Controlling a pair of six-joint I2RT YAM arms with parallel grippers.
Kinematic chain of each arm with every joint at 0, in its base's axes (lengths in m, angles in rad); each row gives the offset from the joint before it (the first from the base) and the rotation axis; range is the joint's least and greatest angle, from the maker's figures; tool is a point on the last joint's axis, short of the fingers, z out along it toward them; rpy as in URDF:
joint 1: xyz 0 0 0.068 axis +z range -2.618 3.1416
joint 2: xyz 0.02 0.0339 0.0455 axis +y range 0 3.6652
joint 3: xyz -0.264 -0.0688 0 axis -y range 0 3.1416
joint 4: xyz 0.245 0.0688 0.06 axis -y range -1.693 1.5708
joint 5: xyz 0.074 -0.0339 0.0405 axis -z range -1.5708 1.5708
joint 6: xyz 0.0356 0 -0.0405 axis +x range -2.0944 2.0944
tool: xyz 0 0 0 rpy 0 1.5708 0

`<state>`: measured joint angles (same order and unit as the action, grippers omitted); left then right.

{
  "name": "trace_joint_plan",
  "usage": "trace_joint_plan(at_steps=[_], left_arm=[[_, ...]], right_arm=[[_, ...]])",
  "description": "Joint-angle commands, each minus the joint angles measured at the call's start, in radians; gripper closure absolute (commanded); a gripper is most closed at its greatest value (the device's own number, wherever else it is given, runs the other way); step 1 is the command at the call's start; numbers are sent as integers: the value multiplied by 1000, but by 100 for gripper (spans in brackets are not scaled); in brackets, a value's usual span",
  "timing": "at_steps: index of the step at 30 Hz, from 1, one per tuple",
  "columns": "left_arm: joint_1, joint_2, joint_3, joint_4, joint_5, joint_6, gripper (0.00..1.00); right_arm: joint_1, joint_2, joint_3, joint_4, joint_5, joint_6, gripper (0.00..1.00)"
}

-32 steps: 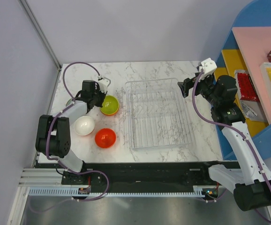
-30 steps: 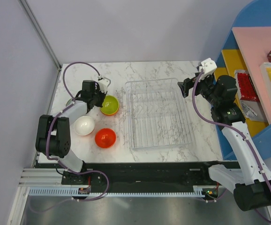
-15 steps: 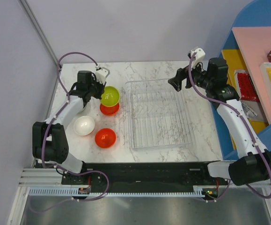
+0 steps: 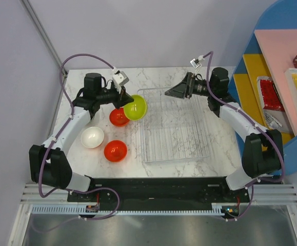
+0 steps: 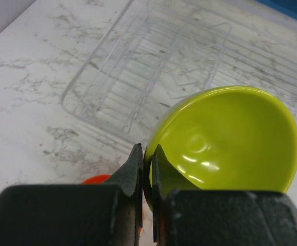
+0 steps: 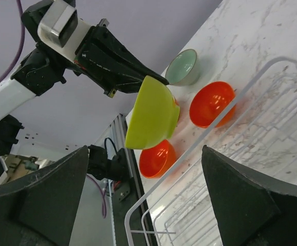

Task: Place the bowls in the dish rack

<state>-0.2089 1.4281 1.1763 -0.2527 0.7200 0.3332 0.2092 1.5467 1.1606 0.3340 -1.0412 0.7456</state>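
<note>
My left gripper [image 4: 124, 101] is shut on the rim of the lime-green bowl [image 4: 135, 107] and holds it tilted in the air over the left edge of the clear dish rack [image 4: 176, 138]. In the left wrist view the fingers pinch the bowl's [image 5: 230, 138] near rim, with the rack [image 5: 138, 66] below. A red-orange bowl [image 4: 119, 117], a second red-orange bowl [image 4: 115, 150] and the white bowl [image 4: 92, 137] sit on the table left of the rack. The pale mint bowl [image 6: 183, 66] shows only in the right wrist view. My right gripper [image 4: 176, 91] is open and empty above the rack's far edge, facing the lime bowl [image 6: 151, 114].
A blue shelf unit [image 4: 286, 31] with packaged goods stands along the right side. A grey wall [image 4: 15, 102] bounds the table on the left. The rack holds nothing.
My left gripper has lifted the lime-green bowl off the red-orange bowl and carried it right to the rack's edge. My right arm has swung left over the rack's far edge.
</note>
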Motion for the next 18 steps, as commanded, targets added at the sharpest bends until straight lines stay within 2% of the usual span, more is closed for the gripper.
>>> trace_joint_plan(at_steps=[1,2,5,13,18], left_arm=[[-40,3,81,16,173,-34,98],[-46,5,88,16,180,-33,98],[-75,11,105,18,179,-25,98],[-133,29,112,76,73,-40,98],[-155,29,95,104,-10,-36,98]], right_arm=[[64,44,7,139,-59,51,2],[70,55,17,52,-48,10,2],[104,88,39,-35,-34,-64,2],[144,136,30,-9,-55,-40,2],[145,145,7,79,-103,37,2]])
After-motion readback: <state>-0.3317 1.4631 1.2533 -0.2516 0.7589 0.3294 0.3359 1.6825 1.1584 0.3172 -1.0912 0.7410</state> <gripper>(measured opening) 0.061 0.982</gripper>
